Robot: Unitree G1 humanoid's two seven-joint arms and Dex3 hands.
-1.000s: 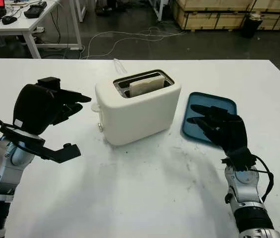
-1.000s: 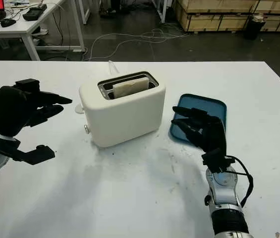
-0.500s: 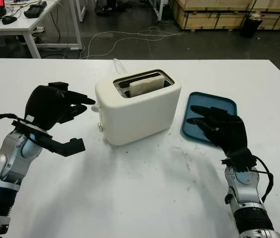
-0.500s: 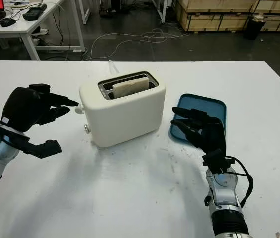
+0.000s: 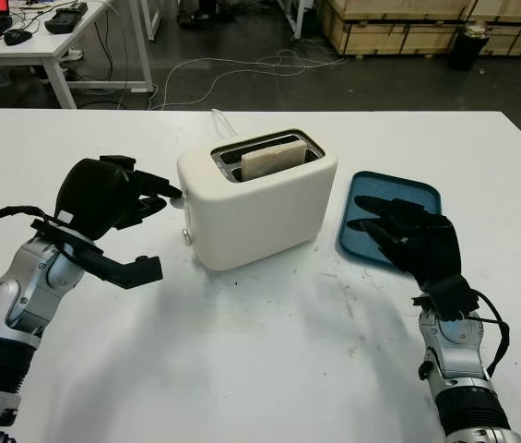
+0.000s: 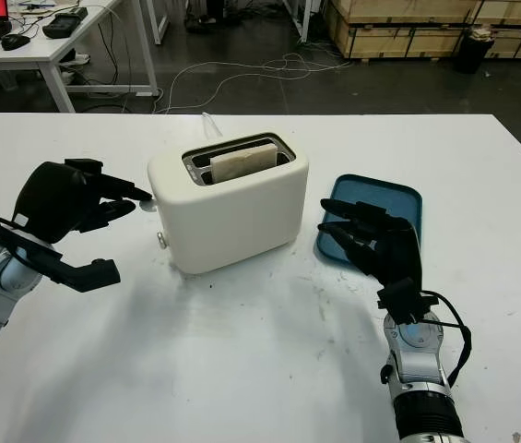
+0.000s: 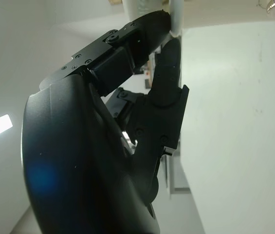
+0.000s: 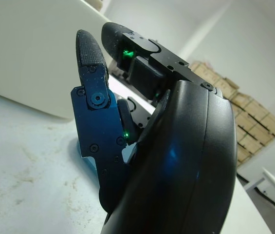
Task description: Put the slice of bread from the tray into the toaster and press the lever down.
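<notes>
Cream plastic toaster (image 5: 258,197), bread slice (image 5: 273,153) loaded: your nearly closed left hand (image 5: 112,192) at its small side lever (image 5: 176,195) may slip or shove it; open right hand (image 5: 412,240) over blue tray (image 5: 408,189).

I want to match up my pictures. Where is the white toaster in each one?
Left eye view: toaster, middle of the table.
Right eye view: middle, a bit further left.
Left wrist view: white lever at the left hand's fingertips.
Right wrist view: toaster's white side behind the right hand.
Shared landmark: blue tray.

Bare worktop (image 5: 269,360) lies open before the toaster (image 5: 258,198); the tray (image 5: 398,198) sits just beside it.
</notes>
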